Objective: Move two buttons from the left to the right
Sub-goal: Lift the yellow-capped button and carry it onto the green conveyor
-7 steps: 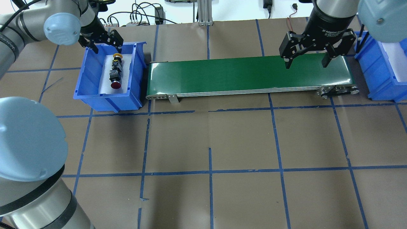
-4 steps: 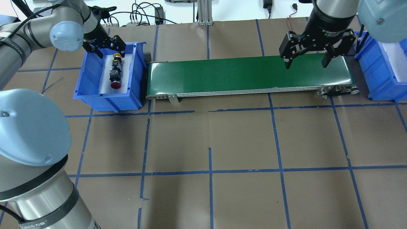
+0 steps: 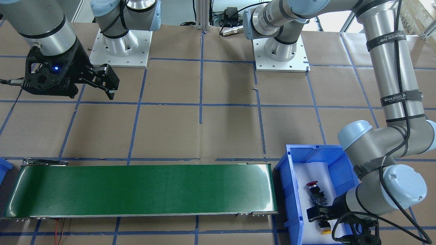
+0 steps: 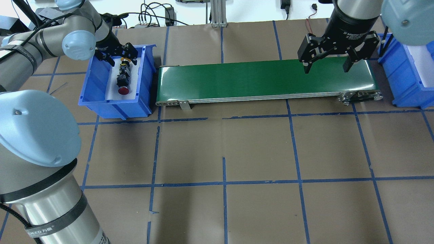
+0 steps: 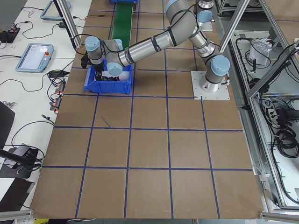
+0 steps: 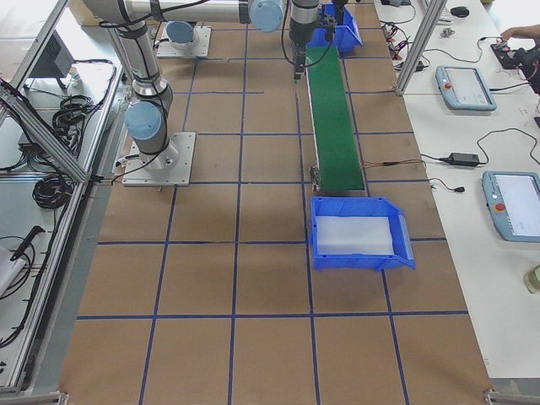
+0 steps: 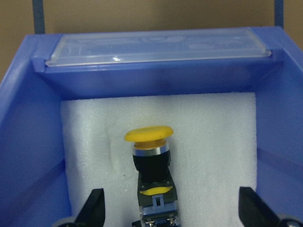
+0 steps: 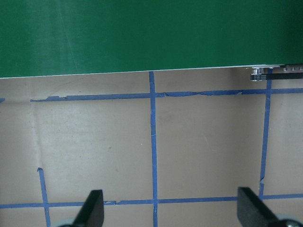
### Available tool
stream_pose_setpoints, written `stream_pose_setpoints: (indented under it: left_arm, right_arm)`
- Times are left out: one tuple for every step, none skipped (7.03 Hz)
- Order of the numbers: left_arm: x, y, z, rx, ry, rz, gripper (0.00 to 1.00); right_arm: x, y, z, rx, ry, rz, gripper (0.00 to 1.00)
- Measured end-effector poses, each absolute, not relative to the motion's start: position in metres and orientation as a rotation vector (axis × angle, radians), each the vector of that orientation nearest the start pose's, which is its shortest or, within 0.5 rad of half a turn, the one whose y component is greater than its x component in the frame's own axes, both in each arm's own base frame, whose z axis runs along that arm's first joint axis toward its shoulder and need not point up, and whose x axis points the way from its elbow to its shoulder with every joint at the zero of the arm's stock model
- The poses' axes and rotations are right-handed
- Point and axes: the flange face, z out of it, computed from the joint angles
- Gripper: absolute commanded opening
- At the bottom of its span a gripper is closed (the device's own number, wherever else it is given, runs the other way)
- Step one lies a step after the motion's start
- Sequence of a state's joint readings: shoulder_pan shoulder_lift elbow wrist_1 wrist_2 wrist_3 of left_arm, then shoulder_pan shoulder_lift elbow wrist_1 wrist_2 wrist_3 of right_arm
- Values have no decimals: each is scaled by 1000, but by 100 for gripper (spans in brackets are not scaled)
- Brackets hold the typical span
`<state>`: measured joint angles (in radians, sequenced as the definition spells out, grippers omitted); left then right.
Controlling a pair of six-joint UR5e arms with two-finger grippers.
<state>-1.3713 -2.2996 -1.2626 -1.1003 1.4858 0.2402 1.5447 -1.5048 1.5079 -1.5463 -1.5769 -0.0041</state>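
Two buttons lie end to end on white foam in the blue bin (image 4: pixel 115 110) at the table's left. The yellow-capped button (image 4: pixel 126 60) is at the far end and the red-capped button (image 4: pixel 123 90) at the near end. My left gripper (image 4: pixel 122 61) is open and about level with the bin's rim. In the left wrist view its fingers (image 7: pixel 92 208) stand on either side of the yellow-capped button (image 7: pixel 149 135), apart from it. My right gripper (image 4: pixel 326 69) is open and empty, above the right end of the green conveyor belt (image 4: pixel 264 79).
A second blue bin (image 4: pixel 403 81) with white foam stands past the belt's right end. The left bin's walls (image 7: pixel 28 142) close in on both sides of the left gripper. Brown paper with blue tape lines covers the table.
My left gripper has moved right and down to about the bin's rim, over the yellow-capped button. The right arm and both buttons have not moved.
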Motion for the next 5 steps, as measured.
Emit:
stream_pose_setpoints:
  left_arm:
    - [7, -758, 220, 72, 3210, -98, 54]
    - [5, -757, 216, 72, 3210, -89, 22]
    - [5, -757, 216, 71, 3210, -88, 11]
    - [5, -757, 220, 73, 3210, -97, 9]
    - [7, -756, 230, 78, 3207, -116, 9]
  right_arm:
    - [119, -520, 483, 36, 3147, 43, 100]
    - [119, -520, 483, 36, 3147, 44, 100]
    - [119, -520, 483, 35, 3147, 44, 100]
    - [119, -521, 483, 33, 3147, 44, 100]
    - [119, -521, 482, 31, 3147, 46, 100]
